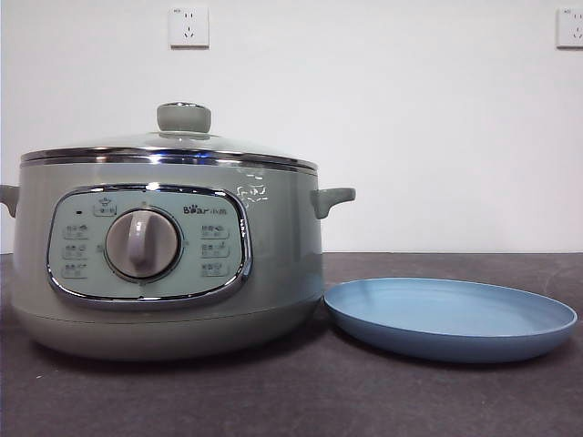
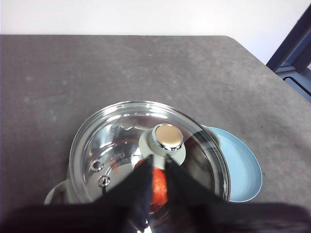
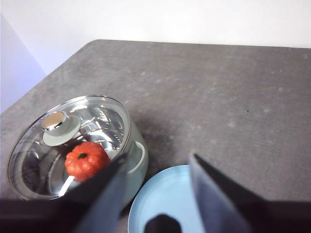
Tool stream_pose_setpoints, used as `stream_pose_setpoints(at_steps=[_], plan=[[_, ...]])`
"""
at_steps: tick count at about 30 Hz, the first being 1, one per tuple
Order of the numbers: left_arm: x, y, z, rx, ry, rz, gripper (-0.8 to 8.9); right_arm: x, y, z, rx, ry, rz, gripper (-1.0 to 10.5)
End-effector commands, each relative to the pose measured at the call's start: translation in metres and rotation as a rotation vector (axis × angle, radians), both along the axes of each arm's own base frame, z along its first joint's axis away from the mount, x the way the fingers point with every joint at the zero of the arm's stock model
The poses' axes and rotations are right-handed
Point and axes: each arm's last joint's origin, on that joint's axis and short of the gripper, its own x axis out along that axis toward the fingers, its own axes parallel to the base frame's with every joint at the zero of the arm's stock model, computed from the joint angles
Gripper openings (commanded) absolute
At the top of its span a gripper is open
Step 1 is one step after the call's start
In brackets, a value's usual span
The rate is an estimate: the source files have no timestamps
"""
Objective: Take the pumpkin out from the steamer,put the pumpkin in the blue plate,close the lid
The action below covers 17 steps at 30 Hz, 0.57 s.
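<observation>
The lid sits shut on the steamer, the pumpkin inside under the glass. The left gripper, jaws nearly together and empty, points forward toward the lid's knob. The right gripper, partly open and empty, waits over the blue plate.

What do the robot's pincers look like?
Both are plain black. The left pincer has two narrow, flat black jaws that taper to thin tips. The right pincer has two broader black jaws like flat pointed blades, looking greyish where light catches them. I see no cables, stickers or markings on either. The front view shows no arm at all.
</observation>
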Motion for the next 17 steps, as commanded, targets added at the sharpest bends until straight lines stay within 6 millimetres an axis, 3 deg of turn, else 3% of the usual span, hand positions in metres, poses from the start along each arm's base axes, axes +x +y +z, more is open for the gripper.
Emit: stream_pose_setpoints(at_steps=[1, 8, 17], plan=[[-0.001, -0.002, 0.001, 0.021, -0.020, -0.017, 4.84, -0.001, 0.000, 0.000, -0.009, 0.000, 0.001, 4.5], [0.005, -0.008, 0.002, -0.015, 0.003, -0.044, 4.63, -0.001, 0.000, -0.001, -0.008, 0.013, 0.004, 4.4], [0.049, -0.040, 0.001, 0.043, 0.089, -0.121, 4.63, -0.003, 0.000, -0.005, 0.008, 0.077, -0.002, 4.4]])
